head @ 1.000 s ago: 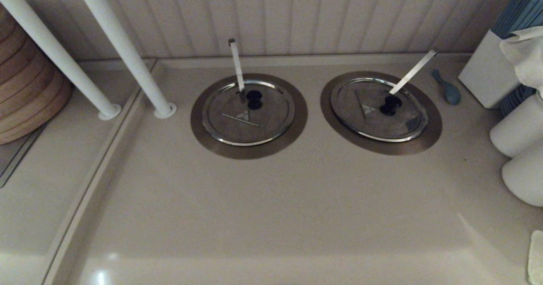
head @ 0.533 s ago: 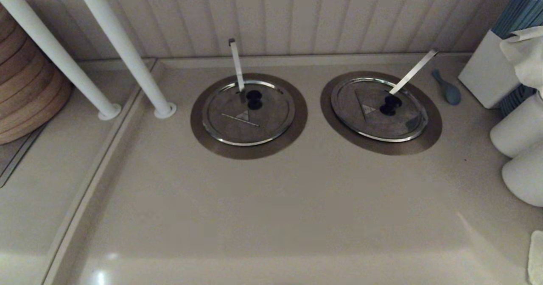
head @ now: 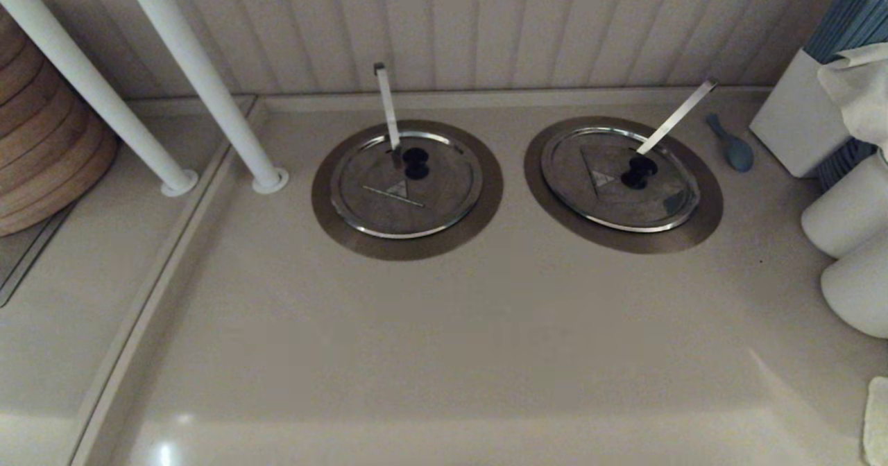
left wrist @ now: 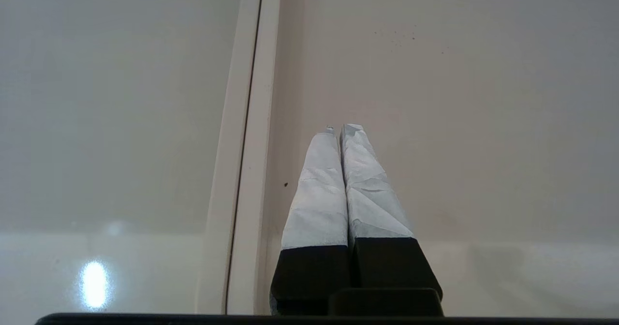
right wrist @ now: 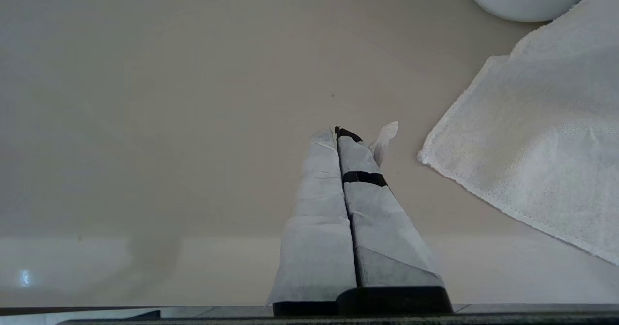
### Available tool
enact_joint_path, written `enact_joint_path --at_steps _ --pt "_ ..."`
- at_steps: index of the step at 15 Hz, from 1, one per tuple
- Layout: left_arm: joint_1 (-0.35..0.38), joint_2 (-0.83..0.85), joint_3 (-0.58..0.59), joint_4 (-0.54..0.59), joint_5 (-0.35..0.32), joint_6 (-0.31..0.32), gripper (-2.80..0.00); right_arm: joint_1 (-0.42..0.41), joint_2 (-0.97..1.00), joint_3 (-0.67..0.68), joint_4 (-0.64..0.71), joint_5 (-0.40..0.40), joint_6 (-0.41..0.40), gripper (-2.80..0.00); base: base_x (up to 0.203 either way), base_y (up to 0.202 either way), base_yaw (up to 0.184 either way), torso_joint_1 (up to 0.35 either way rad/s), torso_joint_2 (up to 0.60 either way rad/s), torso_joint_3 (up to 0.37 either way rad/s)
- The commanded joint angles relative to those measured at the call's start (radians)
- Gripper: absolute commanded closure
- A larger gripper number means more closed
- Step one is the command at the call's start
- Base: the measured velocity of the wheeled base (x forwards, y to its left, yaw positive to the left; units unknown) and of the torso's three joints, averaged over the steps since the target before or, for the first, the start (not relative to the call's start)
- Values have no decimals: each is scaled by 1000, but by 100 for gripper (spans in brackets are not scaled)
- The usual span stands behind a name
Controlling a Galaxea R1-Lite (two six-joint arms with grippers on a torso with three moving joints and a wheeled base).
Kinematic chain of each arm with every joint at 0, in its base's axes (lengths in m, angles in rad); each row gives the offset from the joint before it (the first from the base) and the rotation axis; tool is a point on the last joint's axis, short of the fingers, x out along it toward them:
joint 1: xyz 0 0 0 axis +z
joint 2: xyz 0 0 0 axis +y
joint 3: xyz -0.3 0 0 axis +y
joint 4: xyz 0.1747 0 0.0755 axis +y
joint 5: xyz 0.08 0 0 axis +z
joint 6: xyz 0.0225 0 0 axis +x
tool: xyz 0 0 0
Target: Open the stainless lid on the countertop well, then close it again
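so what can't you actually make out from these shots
- Inside of the countertop well: hidden in the head view by the round shiny steel lid with black knob seated on it.
- Left tool and right tool, both shut: absent from the head view, so their distance from that lid is unknown.
- Folded white towel: cut off by the right wrist view's edge.

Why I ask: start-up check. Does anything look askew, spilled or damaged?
Nothing stands out. The stainless lid sits flat and closed on the countertop well; left gripper and right gripper are shut, far from it.
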Motion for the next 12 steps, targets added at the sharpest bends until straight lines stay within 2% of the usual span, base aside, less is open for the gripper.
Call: enact_joint_path --at_steps 1,8,12 --pt "0 0 0 0 0 -2 0 0 4 2 -1 0 1 0 0 0 0 0 0 0" --pt "0 0 0 0 0 -5 0 0 4 0 0 -14 -13 0 0 0 0 0 0 0" --pt "0 0 0 0 0 -4 0 0 4 0 -1 -16 12 0 0 0 0 0 0 0"
